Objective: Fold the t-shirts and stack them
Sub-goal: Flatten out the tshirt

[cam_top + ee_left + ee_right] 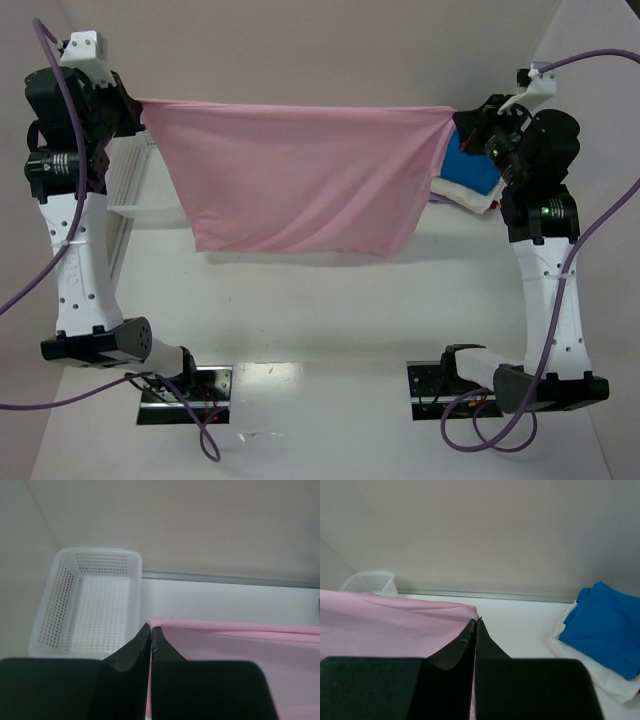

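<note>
Pink shirt [300, 175]: spread wide, hanging in the air, top edge pulled taut btwn both pinched top corners, bottom hem hanging free. Blue shirt [470, 165]: folded, far right side, lying on top of folded white shirt [600, 672].

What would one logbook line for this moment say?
left gripper: shut on pink shirt corner | right gripper: shut on opposite corner | pink shirt: stretched between them | blue shirt: atop white shirt, right | basket: left
</note>
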Tool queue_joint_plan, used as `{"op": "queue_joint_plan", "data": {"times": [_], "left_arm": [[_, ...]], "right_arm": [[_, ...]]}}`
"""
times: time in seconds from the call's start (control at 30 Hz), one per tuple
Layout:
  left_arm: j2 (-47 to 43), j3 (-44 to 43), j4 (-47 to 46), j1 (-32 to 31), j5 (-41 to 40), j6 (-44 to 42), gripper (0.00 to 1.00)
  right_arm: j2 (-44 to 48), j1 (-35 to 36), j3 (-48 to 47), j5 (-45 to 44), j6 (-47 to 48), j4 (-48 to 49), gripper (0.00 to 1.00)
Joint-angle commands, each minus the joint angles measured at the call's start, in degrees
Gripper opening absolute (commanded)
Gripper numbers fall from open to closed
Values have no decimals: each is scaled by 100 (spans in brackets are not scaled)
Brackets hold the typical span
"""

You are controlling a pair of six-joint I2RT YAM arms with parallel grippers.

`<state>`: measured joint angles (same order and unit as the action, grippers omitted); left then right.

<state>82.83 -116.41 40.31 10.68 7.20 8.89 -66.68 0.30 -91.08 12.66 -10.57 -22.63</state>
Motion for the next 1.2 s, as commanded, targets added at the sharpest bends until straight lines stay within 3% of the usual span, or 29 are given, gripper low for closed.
{"op": "queue_joint_plan", "data": {"times": [0.0, 0.27, 0.57, 1.17], "left_arm": [[-724, 82, -208, 101, -105, -203, 0], [-1575, 338, -79, 101, -158, -203, 0], [-2210, 742, 152, 101, -272, 6, 0], [-340, 2357, -973, 101, 572, 78, 0]], "right_arm": [[375, -109, -567, -18, -103, -74, 0], [794, 21, -1319, 155, -104, -556, 0], [1192, 76, -1324, -185, -218, -945, 0], [146, 146, 704, -554, -270, -136, 0]]}}
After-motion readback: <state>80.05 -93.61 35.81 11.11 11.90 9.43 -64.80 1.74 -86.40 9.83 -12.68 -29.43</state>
